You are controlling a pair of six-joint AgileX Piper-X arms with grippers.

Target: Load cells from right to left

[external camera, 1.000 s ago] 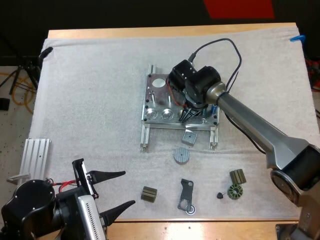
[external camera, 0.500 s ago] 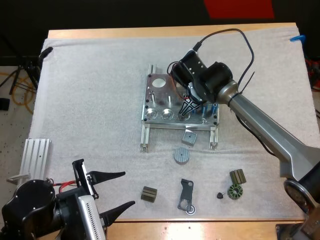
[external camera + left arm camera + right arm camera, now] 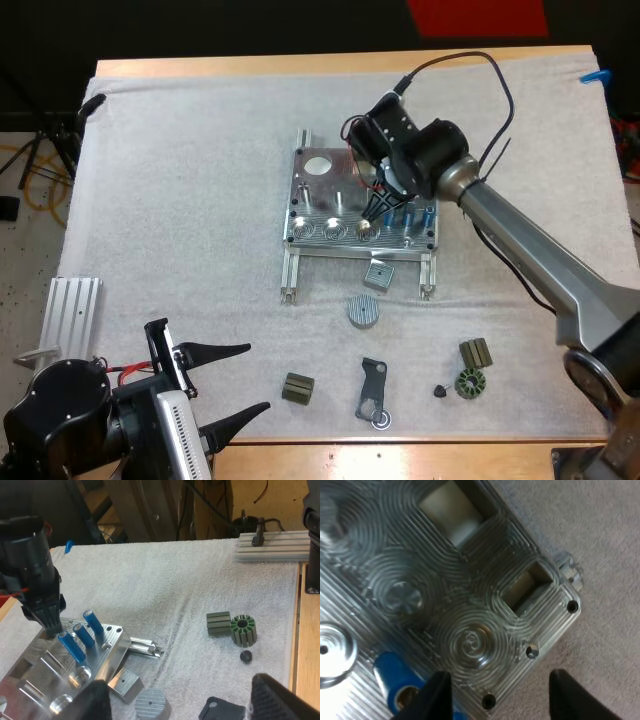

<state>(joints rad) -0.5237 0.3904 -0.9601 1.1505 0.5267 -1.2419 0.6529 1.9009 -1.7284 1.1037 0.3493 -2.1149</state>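
The metal fixture [image 3: 322, 200] lies mid-mat. Three blue cylinders [image 3: 82, 635] stand in a row at its right end, seen in the high view as blue cylinders [image 3: 414, 214]. My right gripper [image 3: 375, 212] hangs over the fixture just left of that row, open, with nothing between its fingers. In the right wrist view my right gripper [image 3: 500, 700] is above a round machined pocket [image 3: 474, 642], and one blue cylinder [image 3: 397, 679] stands beside a finger [image 3: 436, 696]. My left gripper [image 3: 255, 377] rests open near the table's front left, far from the fixture.
In front of the fixture lie a small grey block [image 3: 378, 274], a grey disc [image 3: 363, 310], a dark bracket [image 3: 373, 392], two olive blocks [image 3: 297, 388], a green ribbed ring [image 3: 467, 384] and a small black knob [image 3: 440, 391]. An aluminium rail [image 3: 70, 310] sits off the mat's left edge.
My right gripper has lifted and drawn back from the fixture's front edge, uncovering the blue cylinders at the right end. The left arm has stayed still.
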